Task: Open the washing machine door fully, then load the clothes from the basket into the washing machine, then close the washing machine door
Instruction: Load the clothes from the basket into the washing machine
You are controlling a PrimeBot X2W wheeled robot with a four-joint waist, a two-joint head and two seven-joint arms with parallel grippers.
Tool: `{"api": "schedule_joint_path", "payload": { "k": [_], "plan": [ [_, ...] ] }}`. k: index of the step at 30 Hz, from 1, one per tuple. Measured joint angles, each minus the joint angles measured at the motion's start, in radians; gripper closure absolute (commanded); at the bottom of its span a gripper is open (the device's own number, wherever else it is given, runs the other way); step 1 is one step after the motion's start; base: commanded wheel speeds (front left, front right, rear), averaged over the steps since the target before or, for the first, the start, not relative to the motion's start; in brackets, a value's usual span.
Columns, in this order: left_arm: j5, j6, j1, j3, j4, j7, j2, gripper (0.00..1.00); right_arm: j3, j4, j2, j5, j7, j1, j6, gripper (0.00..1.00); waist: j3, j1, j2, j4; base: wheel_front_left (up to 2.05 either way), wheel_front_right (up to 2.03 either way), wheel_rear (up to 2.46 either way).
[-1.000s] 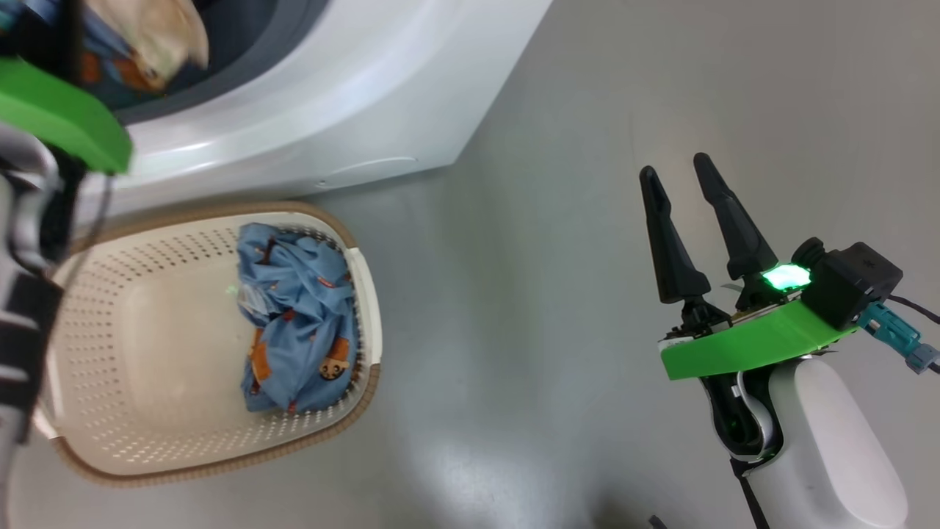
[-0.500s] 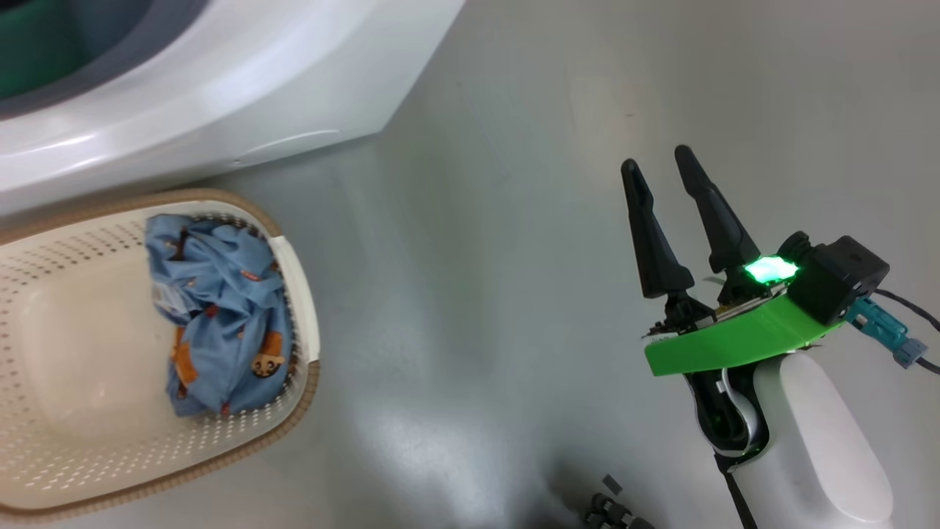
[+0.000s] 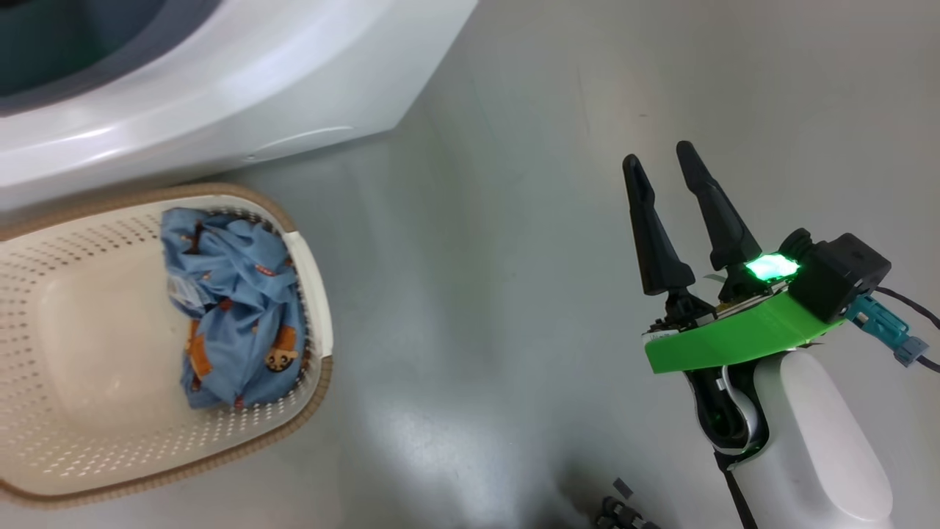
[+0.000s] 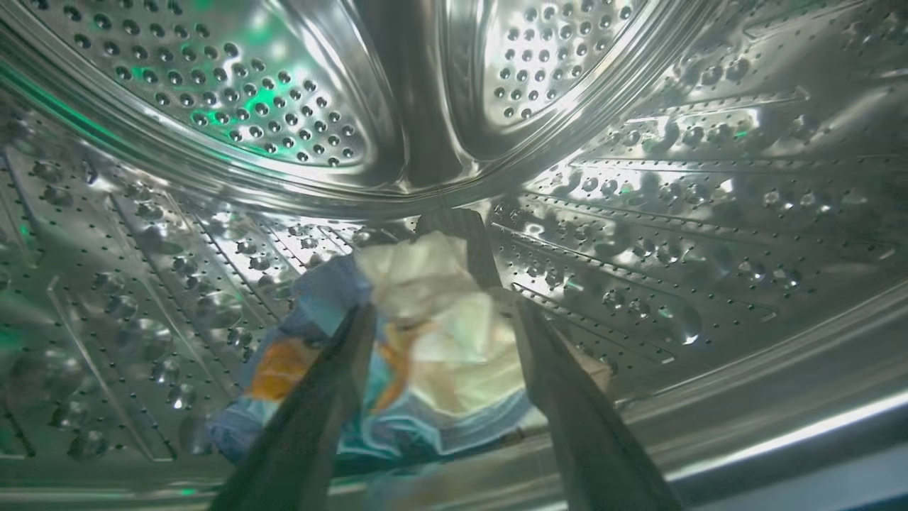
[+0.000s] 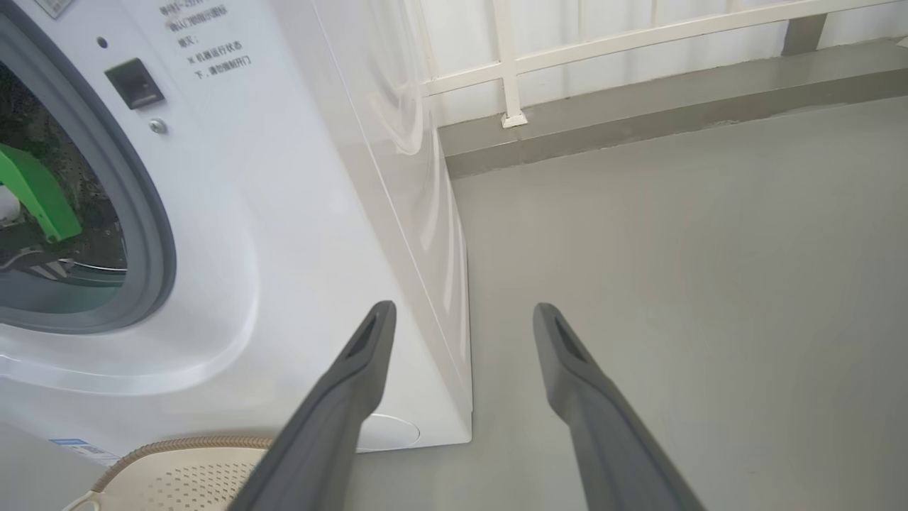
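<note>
The white washing machine [image 3: 242,95] stands at the upper left, its door out of view. In front of it sits the cream basket [image 3: 312,382], with a crumpled light blue garment [image 3: 235,308] against its right wall. My left gripper [image 4: 443,309] is inside the steel drum [image 4: 248,92] with its fingers spread, open. A bundle of clothes [image 4: 433,333], cream and blue, lies on the drum floor between and beyond the fingertips. My right gripper [image 3: 658,156] hovers open over bare floor, well to the right of the basket. In the right wrist view the right gripper [image 5: 462,312] points past the machine's corner [image 5: 454,298].
The grey-blue gasket [image 5: 152,234] rings the drum opening, and my left arm's green bracket [image 5: 35,191] sits inside it. Grey floor [image 3: 477,294] stretches right of the machine. A kerb with a white railing [image 5: 511,71] runs behind. Small dark parts [image 3: 620,510] lie at the bottom edge.
The head camera has swung, so my left arm has left its view. My left gripper, shut on the cream and blue bundle at the drum mouth, now stands open inside the drum. Right gripper unchanged.
</note>
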Motion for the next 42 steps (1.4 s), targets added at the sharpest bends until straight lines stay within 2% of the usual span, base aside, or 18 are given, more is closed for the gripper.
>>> {"api": "schedule_joint_path", "payload": {
  "k": [11, 20, 33, 36, 38, 42],
  "plan": [
    [-0.009, -0.027, 0.103, -0.023, 0.004, -0.144, -0.042, 0.00, -0.008, 0.010, -0.012, -0.007, 0.000, -0.005, 0.000, 0.00, -0.071, 0.0000, 0.0000, 0.052, 0.00, 0.00, 0.00],
    [-0.026, -0.019, 0.255, 0.002, -0.122, -0.170, -0.054, 0.00, -0.021, 0.020, -0.035, -0.007, 0.000, 0.004, 0.000, 0.00, -0.145, 0.0000, 0.0000, 0.092, 0.00, 0.00, 0.00],
    [-0.040, 0.029, 0.588, 0.061, -0.427, -0.173, -0.052, 0.00, -0.020, 0.043, -0.062, -0.007, 0.000, 0.033, 0.000, 0.00, -0.261, 0.0000, 0.0000, 0.146, 0.00, 0.00, 0.00],
    [-0.042, 0.059, 0.693, 0.081, -0.521, -0.173, -0.053, 0.00, -0.018, 0.052, -0.076, -0.006, 0.000, 0.048, 0.000, 0.00, -0.303, 0.0000, 0.0000, 0.161, 0.00, 0.00, 0.00],
    [-0.045, 0.060, 0.721, 0.087, -0.545, -0.173, -0.053, 0.00, -0.017, 0.054, -0.079, -0.005, 0.000, 0.051, 0.000, 0.00, -0.314, 0.0000, 0.0000, 0.165, 0.00, 0.00, 0.00],
    [-0.045, 0.090, 0.826, 0.105, -0.635, -0.173, -0.054, 0.00, -0.008, 0.063, -0.089, -0.001, 0.000, 0.070, 0.000, 0.00, -0.355, 0.0000, 0.0000, 0.182, 0.00, 0.00, 0.00]
  ]
}}
